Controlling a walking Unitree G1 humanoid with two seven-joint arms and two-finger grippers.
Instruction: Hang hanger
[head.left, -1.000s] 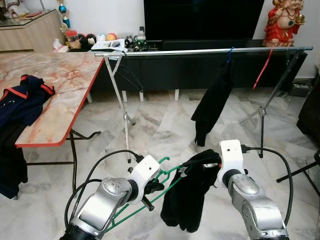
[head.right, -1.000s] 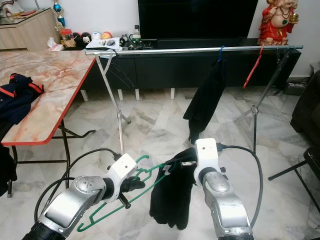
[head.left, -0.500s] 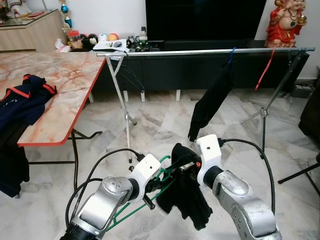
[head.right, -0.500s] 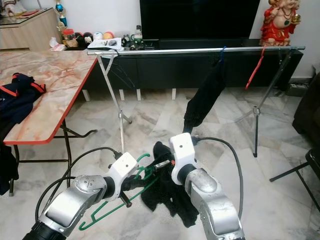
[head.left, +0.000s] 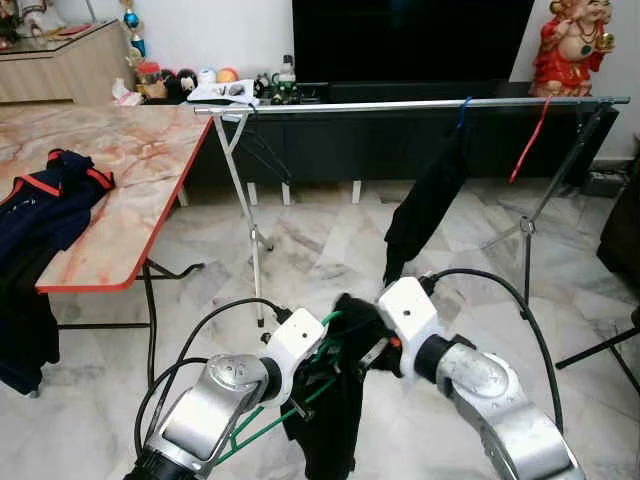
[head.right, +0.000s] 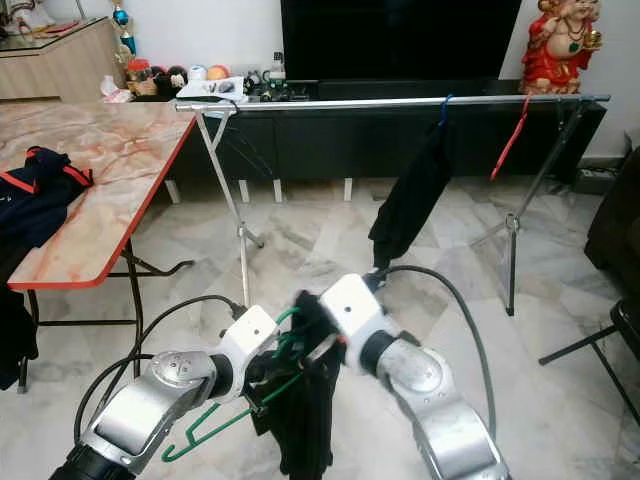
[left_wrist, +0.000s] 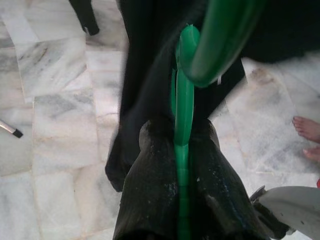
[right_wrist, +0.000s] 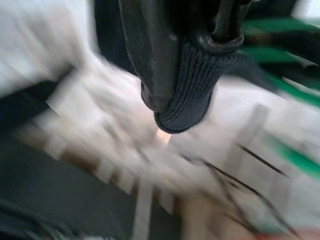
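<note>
A home living room. A large dark television screen (head.left: 410, 40) stands over a long low black TV cabinet (head.left: 400, 140) against a white wall, with a red and gold laughing Buddha statue (head.left: 568, 45) at one end and small ornaments and bottles (head.left: 200, 80) at the other. The floor is polished marble tile (head.left: 320, 250). A folding worktop (head.left: 110, 170) with a marble-pattern top and red edge carries a navy garment (head.left: 45, 195), and a metal clothes-drying rail (head.left: 420, 103) holds a hung black garment (head.left: 425, 205).

Four hangers: green (head.left: 262, 430), blue (head.left: 462, 108), red (head.left: 527, 141), black, two black garments (head.left: 333, 420) (head.left: 425, 200)
</note>
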